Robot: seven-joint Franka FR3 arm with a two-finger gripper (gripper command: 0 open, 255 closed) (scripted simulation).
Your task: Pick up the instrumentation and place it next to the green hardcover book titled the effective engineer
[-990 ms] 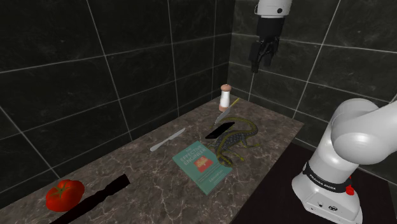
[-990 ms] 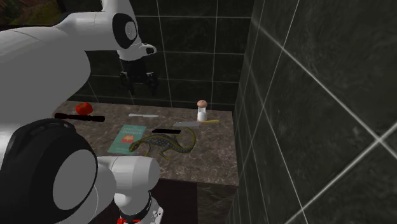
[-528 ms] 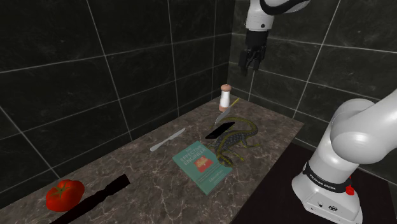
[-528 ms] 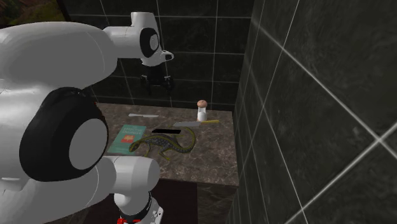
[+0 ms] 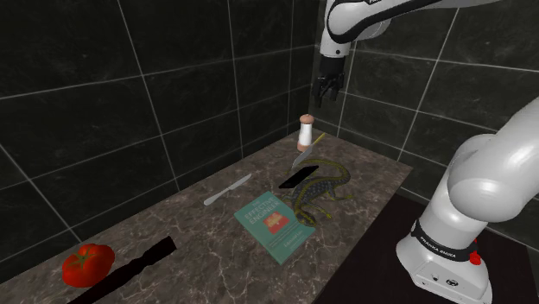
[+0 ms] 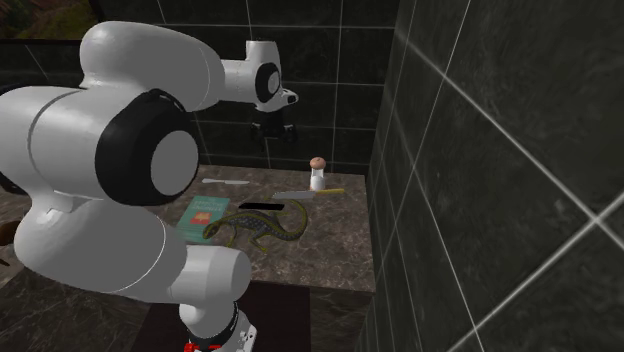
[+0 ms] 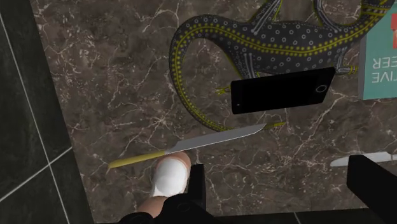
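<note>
A flat black phone-like device lies on the marble counter against a spotted toy lizard. The green book lies just in front of the lizard, nearer the counter's front edge. My gripper hangs open and empty high above the counter's far end. It is over the white shaker and a yellow-handled knife.
A grey table knife lies toward the shoulder view's left of the book. A red tomato and a long black strip sit at the counter's near left. Dark tiled walls close in the back and far end.
The arm has swung the gripper toward the shoulder view's left and lower, from farther out over the counter to above the shaker. Nothing on the counter has moved.
</note>
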